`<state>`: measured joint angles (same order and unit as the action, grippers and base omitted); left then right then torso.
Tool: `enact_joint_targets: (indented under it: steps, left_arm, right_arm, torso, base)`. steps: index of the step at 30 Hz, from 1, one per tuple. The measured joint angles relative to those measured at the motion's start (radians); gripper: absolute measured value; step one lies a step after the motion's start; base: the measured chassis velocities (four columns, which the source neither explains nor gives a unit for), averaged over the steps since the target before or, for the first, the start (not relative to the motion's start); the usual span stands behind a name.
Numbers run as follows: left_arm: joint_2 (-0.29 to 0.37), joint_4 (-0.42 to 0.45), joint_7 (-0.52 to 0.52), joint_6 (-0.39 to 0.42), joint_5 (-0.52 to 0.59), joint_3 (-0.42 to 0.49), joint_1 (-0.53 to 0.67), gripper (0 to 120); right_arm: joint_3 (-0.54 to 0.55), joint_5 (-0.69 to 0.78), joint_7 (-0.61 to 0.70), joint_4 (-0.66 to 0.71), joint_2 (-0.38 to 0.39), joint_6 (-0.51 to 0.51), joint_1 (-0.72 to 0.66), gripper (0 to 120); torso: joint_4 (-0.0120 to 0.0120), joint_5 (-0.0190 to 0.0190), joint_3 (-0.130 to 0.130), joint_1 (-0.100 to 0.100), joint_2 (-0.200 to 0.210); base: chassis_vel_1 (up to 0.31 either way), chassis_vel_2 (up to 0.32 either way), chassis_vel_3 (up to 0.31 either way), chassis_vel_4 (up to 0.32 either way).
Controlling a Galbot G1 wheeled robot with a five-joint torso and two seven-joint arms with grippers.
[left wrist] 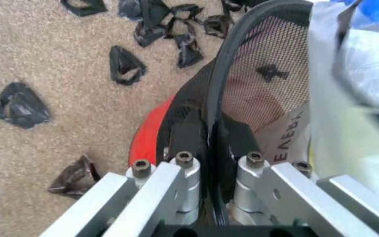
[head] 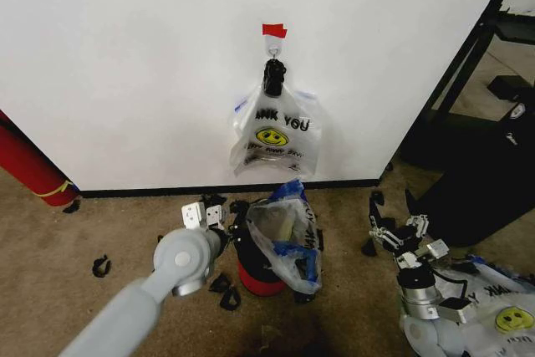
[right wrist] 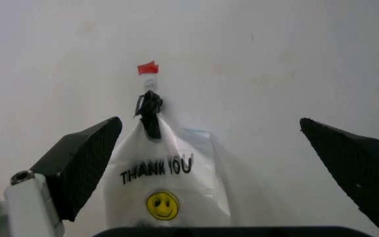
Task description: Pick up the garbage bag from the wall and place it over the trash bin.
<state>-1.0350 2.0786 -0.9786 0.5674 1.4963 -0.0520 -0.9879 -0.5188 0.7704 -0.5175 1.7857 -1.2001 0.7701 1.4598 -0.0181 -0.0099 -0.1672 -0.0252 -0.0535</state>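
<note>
The left hand [head: 219,221] is lowered beside the bin [head: 259,277], its fingers [left wrist: 188,136] pinched on the mesh rim, one inside and one outside. A translucent bag [head: 284,240] is draped in and over the bin, which stands on the carpet [head: 100,232] below the wall [head: 125,56]. The garbage bag [head: 274,133] is hung on the wall's hook [head: 273,49] under red tape [head: 273,31]. The right hand [head: 399,234] is held low to the right, fingers [right wrist: 87,160] spread wide, pointed at the garbage bag.
</note>
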Motion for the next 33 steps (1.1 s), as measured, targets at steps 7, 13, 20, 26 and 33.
enact_joint_targets:
  steps: [7,13,20,26,33]
  left_arm:
    - [-0.046,0.011,0.016,-0.021,-0.075,-0.015,-0.063,4]
    - [-0.053,0.021,0.027,-0.02,-0.1,-0.019,-0.086,19]
    - [-0.001,0.098,0.058,-0.021,-0.171,-0.036,-0.135,51]
    - [0.055,0.189,0.105,-0.026,-0.295,-0.048,-0.16,70]
    - [0.051,0.176,0.251,-0.078,-0.684,-0.028,-0.225,97]
  right_arm:
    - [0.004,-0.097,0.088,-0.009,0.008,-0.031,0.008,100]
    - [0.03,-0.139,0.19,0.0,0.02,-0.104,0.02,100]
    - [0.074,-0.183,0.253,0.011,0.042,-0.209,0.025,100]
    - [0.18,-0.149,0.442,0.094,0.09,-0.425,0.042,100]
    - [0.265,0.069,0.631,0.24,0.137,-0.73,0.024,100]
  torso:
    - [0.0001,0.0,0.0,0.0,0.0]
    - [-0.0002,-0.0002,0.0,0.0,0.0]
    - [-0.0001,-0.0002,0.0,0.0,0.0]
    - [0.0,-0.0001,0.0,0.0,0.0]
    - [0.0005,-0.0005,0.0,0.0,0.0]
  base:
    - [0.0,0.0,0.0,0.0]
    - [0.0,0.0,0.0,0.0]
    - [0.0,0.0,0.0,0.0]
    - [0.0,0.0,0.0,0.0]
    - [0.0,0.0,0.0,0.0]
